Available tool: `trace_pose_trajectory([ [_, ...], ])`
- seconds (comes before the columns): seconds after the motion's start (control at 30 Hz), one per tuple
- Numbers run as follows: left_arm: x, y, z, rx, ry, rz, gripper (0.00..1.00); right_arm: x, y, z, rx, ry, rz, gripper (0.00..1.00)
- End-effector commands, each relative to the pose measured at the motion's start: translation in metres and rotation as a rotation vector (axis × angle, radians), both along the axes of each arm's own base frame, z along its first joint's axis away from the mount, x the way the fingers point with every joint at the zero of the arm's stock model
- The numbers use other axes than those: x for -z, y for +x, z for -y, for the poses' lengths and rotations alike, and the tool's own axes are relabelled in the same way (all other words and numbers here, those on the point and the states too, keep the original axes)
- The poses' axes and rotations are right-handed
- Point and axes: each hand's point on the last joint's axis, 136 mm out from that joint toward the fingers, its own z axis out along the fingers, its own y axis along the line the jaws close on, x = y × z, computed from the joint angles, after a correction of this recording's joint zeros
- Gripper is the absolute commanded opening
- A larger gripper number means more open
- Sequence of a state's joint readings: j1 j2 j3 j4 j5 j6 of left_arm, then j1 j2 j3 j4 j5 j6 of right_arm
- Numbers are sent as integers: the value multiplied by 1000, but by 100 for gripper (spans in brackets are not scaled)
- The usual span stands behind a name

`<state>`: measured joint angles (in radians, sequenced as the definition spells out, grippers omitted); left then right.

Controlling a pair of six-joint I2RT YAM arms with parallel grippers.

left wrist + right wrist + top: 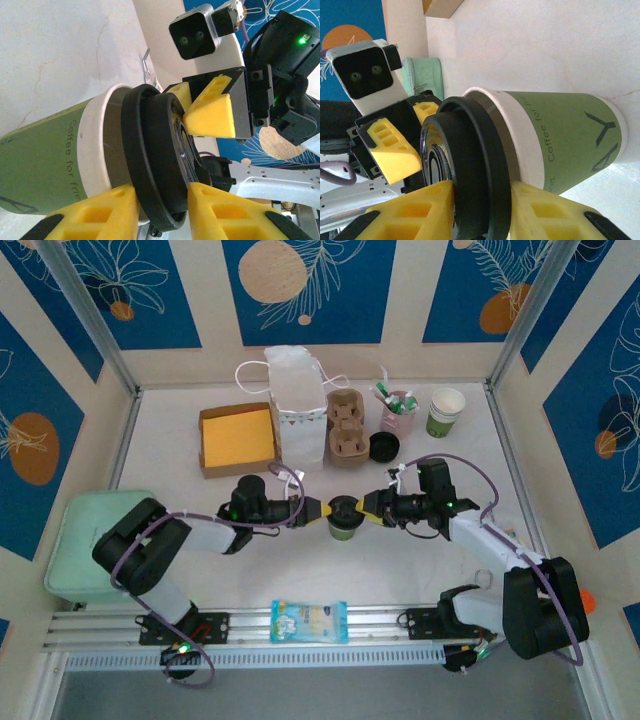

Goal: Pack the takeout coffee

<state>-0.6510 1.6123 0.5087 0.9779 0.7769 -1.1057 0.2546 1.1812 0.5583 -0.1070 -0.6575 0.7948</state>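
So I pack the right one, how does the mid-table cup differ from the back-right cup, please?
The mid-table cup has a black lid held just over its mouth; the back-right cup is open, its cream inside showing. The mid-table cup stands central; the back-right cup stands far back. Both are upright green-and-white paper cups.

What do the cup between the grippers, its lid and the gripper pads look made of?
Cup: matte paper with a printed green band, by its look. Lid: probably glossy black plastic; it shows highlights. Pads: yellow foam or soft printed plastic, with moulded cut-outs; unclear which.
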Motion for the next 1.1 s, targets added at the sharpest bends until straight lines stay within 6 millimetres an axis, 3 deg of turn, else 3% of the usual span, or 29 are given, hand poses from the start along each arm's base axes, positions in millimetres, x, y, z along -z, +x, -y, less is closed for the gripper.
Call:
trace_pose_trajectory([
  [0.0, -17, 0, 2, 21, -22, 80, 32, 15, -3, 4, 11, -63, -44, 33],
  [0.83, -7, -1, -5, 7, 83, 110, 38, 19, -3, 6, 20, -128, -43, 37],
  [1.07, -5, 1, -5, 4, 101, 117, 39, 19, -4, 4, 11, -135, -42, 43],
])
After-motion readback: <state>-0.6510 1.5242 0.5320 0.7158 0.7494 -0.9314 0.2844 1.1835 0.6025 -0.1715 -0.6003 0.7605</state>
